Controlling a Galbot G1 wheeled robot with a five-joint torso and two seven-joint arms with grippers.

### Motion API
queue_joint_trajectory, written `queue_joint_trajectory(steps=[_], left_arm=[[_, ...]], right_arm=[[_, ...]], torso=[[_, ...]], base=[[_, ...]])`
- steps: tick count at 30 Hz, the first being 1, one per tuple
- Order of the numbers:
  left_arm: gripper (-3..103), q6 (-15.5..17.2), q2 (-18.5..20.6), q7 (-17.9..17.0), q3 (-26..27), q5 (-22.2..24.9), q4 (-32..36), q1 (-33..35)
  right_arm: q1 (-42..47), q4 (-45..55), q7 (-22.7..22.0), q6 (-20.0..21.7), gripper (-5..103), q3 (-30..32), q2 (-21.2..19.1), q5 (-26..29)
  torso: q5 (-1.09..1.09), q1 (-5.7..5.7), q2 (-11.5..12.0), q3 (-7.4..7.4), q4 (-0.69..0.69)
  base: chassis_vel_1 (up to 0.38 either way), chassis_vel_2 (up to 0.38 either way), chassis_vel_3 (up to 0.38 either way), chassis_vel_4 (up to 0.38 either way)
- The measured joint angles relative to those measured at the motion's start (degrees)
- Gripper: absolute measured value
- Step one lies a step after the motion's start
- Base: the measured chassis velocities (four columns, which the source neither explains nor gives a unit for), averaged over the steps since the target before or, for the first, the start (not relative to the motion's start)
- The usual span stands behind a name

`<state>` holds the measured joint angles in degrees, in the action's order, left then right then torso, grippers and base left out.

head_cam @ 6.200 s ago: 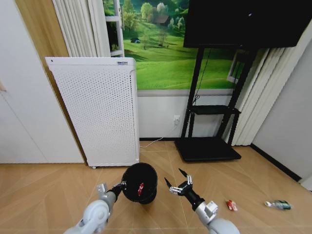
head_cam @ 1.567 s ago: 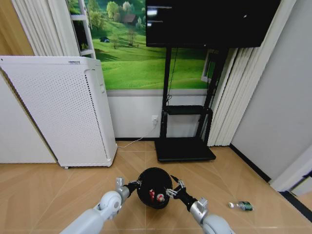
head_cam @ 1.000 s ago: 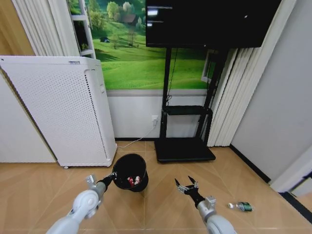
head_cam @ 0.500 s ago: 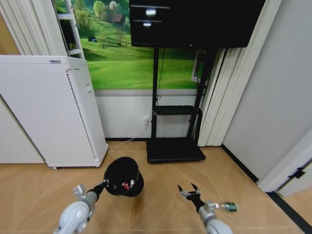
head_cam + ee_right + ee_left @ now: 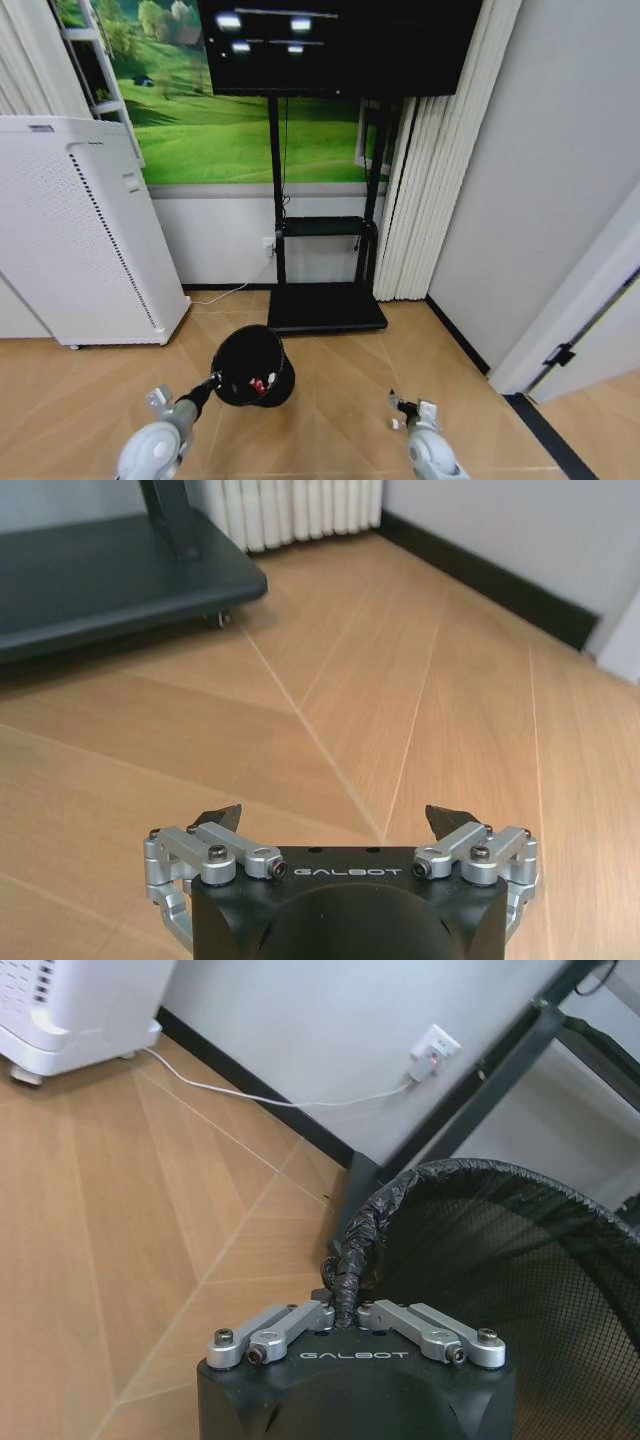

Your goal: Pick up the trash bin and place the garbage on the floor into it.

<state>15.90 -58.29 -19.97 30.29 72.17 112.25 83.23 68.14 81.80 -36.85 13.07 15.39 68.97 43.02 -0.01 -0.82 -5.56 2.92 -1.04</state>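
Round mesh trash bin (image 5: 252,365), herringbone floor (image 5: 340,420)

A dark television (image 5: 335,45) fills twelve o'clock on a black stand (image 5: 322,270), its base plate (image 5: 325,308) just below centre. At nine o'clock stands a white perforated appliance (image 5: 70,240). Pale curtains (image 5: 425,190) hang toward one o'clock.
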Motion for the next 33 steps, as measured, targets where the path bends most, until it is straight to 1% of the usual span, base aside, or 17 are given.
queue_joint_trajectory(steps=[1, 2, 3, 5, 8, 14, 18, 20, 21, 22, 24, 26, 27, 29, 30, 31, 33], left_arm=[[3, 0.00, -0.20, 0.13, 0.51, -0.13, 0.14, 0.42], [3, 0.00, -0.20, 0.13, 0.51, -0.13, 0.14, 0.42], [3, 0.00, -0.35, 0.19, 0.74, -0.19, 0.31, 0.69], [3, 0.00, -0.63, 0.28, 1.11, -0.28, 0.87, 1.36], [3, 0.00, -0.83, 0.44, 1.41, -0.36, 1.51, 2.01], [3, 0.00, -1.44, 0.90, 2.30, -0.68, 2.33, 3.12], [3, 0.00, -1.70, 1.10, 2.73, -0.96, 2.39, 3.45], [3, -0.01, -2.00, 1.42, 3.17, -1.46, 2.36, 3.80], [3, -0.01, -2.00, 1.42, 3.17, -1.46, 2.36, 3.80], [3, -0.01, -2.14, 1.59, 3.38, -1.72, 2.25, 3.99], [3, 0.03, -2.32, 2.09, 4.02, -2.07, 2.00, 4.51], [3, 0.32, -2.43, 3.85, 5.09, -3.59, 1.21, 4.93], [3, 0.32, -2.43, 3.85, 5.09, -3.59, 1.21, 4.93], [3, 0.32, -2.41, 8.11, 7.05, -9.88, -1.53, 5.21], [3, 0.32, -2.41, 8.11, 7.05, -9.88, -1.53, 5.21], [3, 0.32, -2.38, 9.69, 8.27, -12.56, -3.07, 5.26], [3, 0.32, -2.51, 11.56, 11.52, -14.72, -5.00, 5.30]], right_arm=[[-1.01, -0.26, -2.70, 0.58, 100, -0.65, 1.07, 1.46], [-1.01, -0.26, -2.70, 0.58, 100, -0.65, 1.07, 1.46], [-1.67, -0.49, -4.55, 0.75, 101, -1.12, 1.82, 2.28], [-3.25, -1.68, -8.66, 0.80, 96, -2.27, 3.69, 3.61], [-4.22, -3.74, -10.18, -0.05, 95, -2.69, 4.80, 2.33], [-4.59, -8.45, -10.48, -1.37, 90, -2.04, 5.08, -0.05], [-3.99, -9.82, -8.15, -1.98, 93, -1.43, 4.22, -2.66], [-2.00, -10.62, 0.98, -7.11, 95, 0.23, 2.04, -14.04], [-2.00, -10.62, 0.98, -7.11, 95, 0.23, 2.04, -14.04], [-0.88, -10.34, 5.11, -10.54, 98, 1.05, 0.62, -20.89], [2.39, -6.32, 15.87, -17.09, 99, 3.01, -5.25, -31.72], [5.19, -1.91, 26.58, -20.09, 100, 4.75, -11.63, -35.25], [5.19, -1.91, 26.58, -20.09, 100, 4.75, -11.63, -35.25], [5.64, -0.51, 38.03, -22.69, 100, 6.72, -16.94, -38.80], [5.64, -0.51, 38.03, -22.69, 100, 6.72, -16.94, -38.80], [4.30, -1.14, 43.38, -23.88, 100, 7.11, -19.34, -40.92], [0.92, -3.10, 51.33, -24.63, 100, 6.16, -23.48, -42.60]], torso=[[0.00, 0.00, 0.00, 0.00, 0.01], [0.00, 0.00, 0.00, 0.00, 0.01], [-0.01, 0.00, 0.00, 0.00, 0.01], [0.00, 0.00, 0.00, 0.00, -0.01], [-0.01, 0.00, 0.00, 0.00, 0.00], [0.01, 0.00, 0.00, 0.00, -0.04], [0.01, 0.00, 0.00, 0.00, -0.03], [0.03, 0.00, 0.01, 0.00, -0.02], [0.03, 0.00, 0.01, 0.00, -0.02], [0.05, 0.00, 0.01, 0.00, -0.02], [0.02, 0.00, 0.00, 0.00, -0.04], [-0.04, 0.00, 0.00, -0.01, -0.05], [-0.04, 0.00, 0.00, -0.01, -0.05], [0.02, 0.00, 0.00, -0.01, -0.06], [0.02, 0.00, 0.00, -0.01, -0.06], [0.01, 0.00, 0.00, -0.01, -0.05], [0.01, 0.00, 0.00, -0.01, 0.00]], base=[[0.052, 0.088, -0.060, -0.048], [0.052, 0.088, -0.060, -0.048], [0.052, 0.072, -0.115, -0.048], [0.073, 0.075, -0.061, -0.048], [0.018, 0.025, -0.010, -0.014], [0.000, 0.000, 0.000, 0.000], [0.000, 0.000, 0.000, 0.000], [0.000, 0.000, 0.000, 0.000], [0.000, 0.000, 0.000, 0.000], [0.000, 0.000, 0.000, 0.000], [0.000, 0.000, 0.000, 0.000], [0.000, 0.000, 0.000, 0.000], [0.000, 0.000, 0.000, 0.000], [0.000, 0.000, 0.000, 0.000], [0.000, 0.000, 0.000, 0.000], [0.000, 0.000, 0.000, 0.000], [0.000, 0.000, 0.000, 0.000]])
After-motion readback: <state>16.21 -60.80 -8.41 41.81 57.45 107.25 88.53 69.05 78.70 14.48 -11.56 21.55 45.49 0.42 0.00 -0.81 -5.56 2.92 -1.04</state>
